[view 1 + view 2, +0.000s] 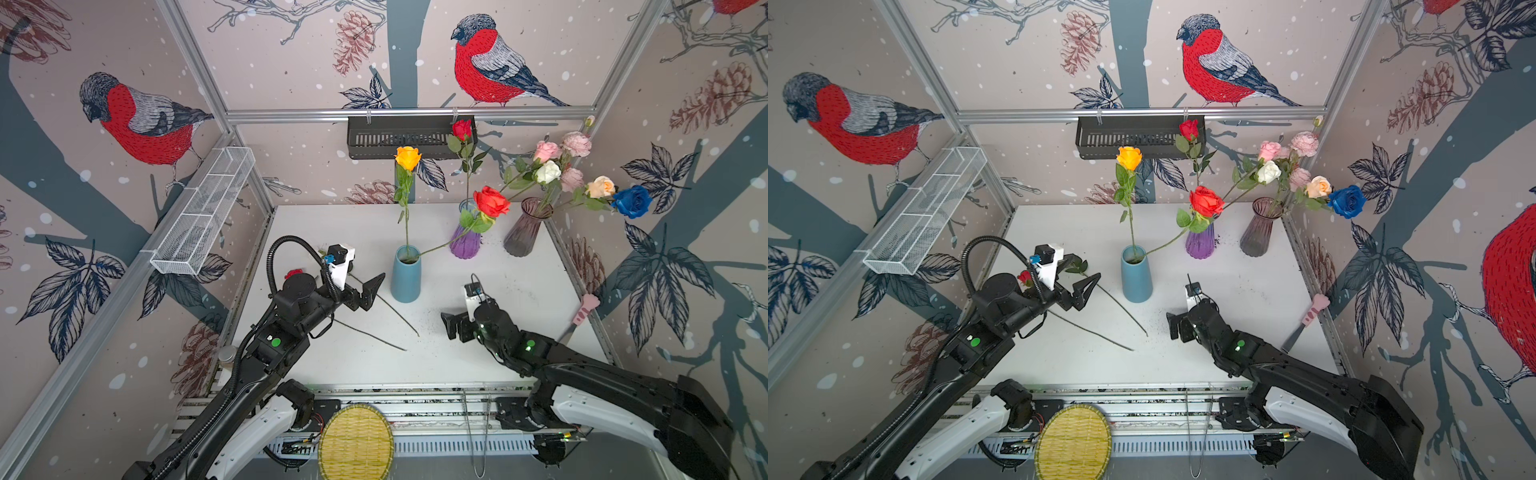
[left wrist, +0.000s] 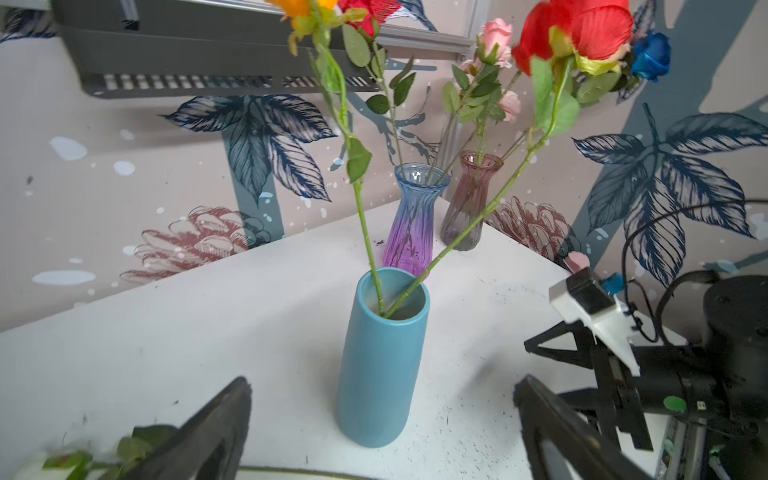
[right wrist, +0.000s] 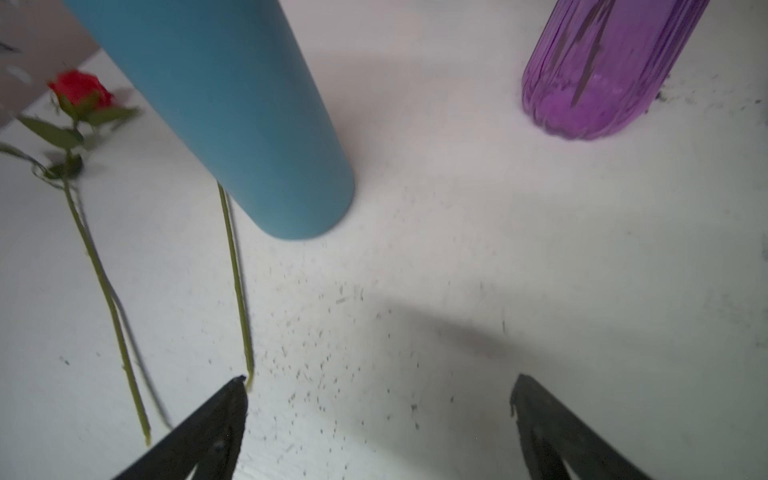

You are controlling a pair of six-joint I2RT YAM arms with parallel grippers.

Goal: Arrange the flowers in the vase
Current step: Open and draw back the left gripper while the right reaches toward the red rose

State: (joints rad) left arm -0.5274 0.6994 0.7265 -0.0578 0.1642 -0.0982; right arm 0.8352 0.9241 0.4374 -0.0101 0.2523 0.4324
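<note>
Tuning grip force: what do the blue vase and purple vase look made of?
Blue vase: opaque, matte, uniform colour, no glare; probably ceramic, possibly plastic.
Purple vase: see-through tinted wall, ribbed, glossy; glass or clear plastic, cannot tell which.

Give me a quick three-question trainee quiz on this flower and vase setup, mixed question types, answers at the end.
1. True or false: the blue vase holds both the orange rose and a red rose.
2. Which vase holds the blue rose? A) blue vase B) purple vase C) smoky vase
3. Fill in: the left tool and the right tool both have their jaws ____.

Key: 1 true; 2 C; 3 open.
</note>
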